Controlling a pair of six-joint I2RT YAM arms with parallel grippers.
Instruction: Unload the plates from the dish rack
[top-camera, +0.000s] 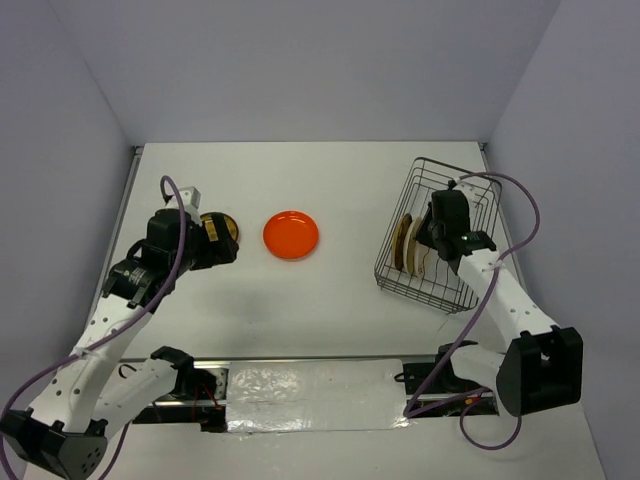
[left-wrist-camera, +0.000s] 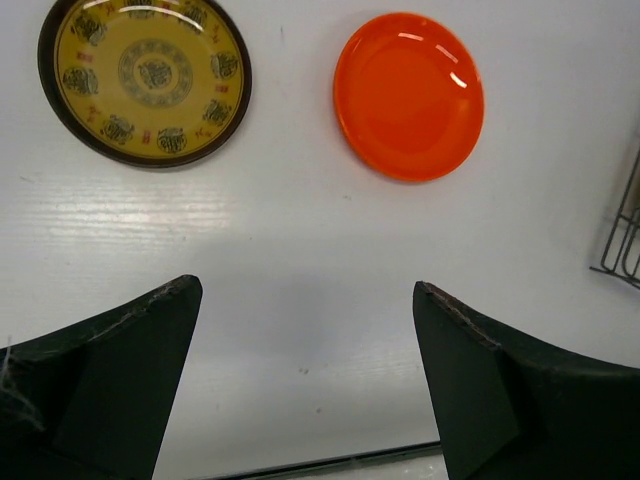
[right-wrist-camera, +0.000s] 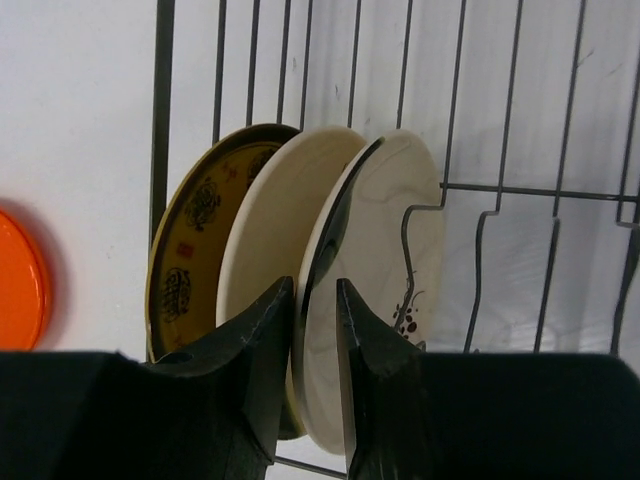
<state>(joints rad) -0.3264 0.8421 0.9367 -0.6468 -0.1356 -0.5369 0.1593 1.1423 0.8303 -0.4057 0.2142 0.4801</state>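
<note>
Upright speckled cream plate (right-wrist-camera: 390, 250) in dish rack (right-wrist-camera: 162, 120): rim between narrow right tool (right-wrist-camera: 313, 290) jaws, grip unconfirmed; left tool (left-wrist-camera: 307, 290) wide, empty.

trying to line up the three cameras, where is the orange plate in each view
top external: orange plate lies flat near the centre, left of the dish rack.
left wrist: upper right; a corner of the dish rack shows at the right edge.
right wrist: a sliver at the left edge, outside the dish rack.
shared landmark: the dish rack.
</note>
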